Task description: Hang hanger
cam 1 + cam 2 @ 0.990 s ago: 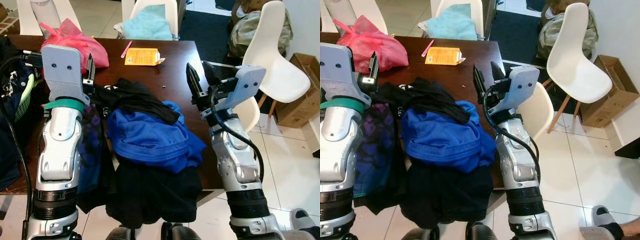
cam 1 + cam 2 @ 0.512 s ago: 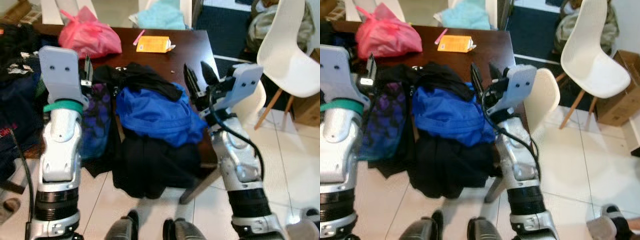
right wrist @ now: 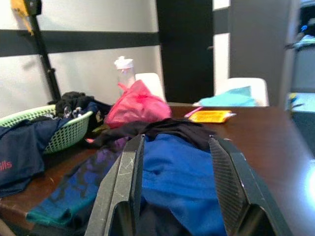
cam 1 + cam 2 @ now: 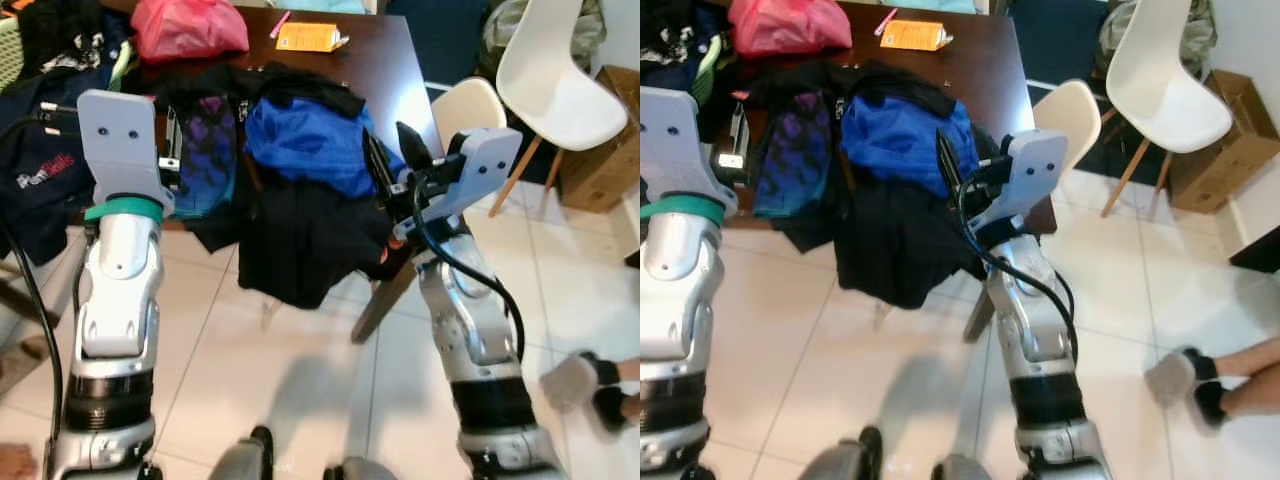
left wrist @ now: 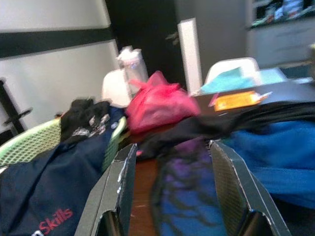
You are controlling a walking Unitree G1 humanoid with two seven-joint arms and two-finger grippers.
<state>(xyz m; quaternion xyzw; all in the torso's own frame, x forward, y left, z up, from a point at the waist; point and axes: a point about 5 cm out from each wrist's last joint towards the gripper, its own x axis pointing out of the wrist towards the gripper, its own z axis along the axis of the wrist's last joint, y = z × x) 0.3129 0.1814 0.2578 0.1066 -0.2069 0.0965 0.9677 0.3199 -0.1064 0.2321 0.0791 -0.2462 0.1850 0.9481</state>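
While both arms hover spread and empty, the left end effector (image 5: pixel 170 191) and right end effector (image 3: pixel 174 187) face clothes (image 4: pixel 300 170) heaped on the table (image 4: pixel 385 70) at twelve o'clock; no hanger can be made out, so hanging seems unstarted.

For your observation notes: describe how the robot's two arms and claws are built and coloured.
Both arms are silver with ribbed black collars. The left arm wears a green band under a pale grey plate with two dark dots. A black cable loops along the right arm. Each claw, left and right, has two long black fingers.
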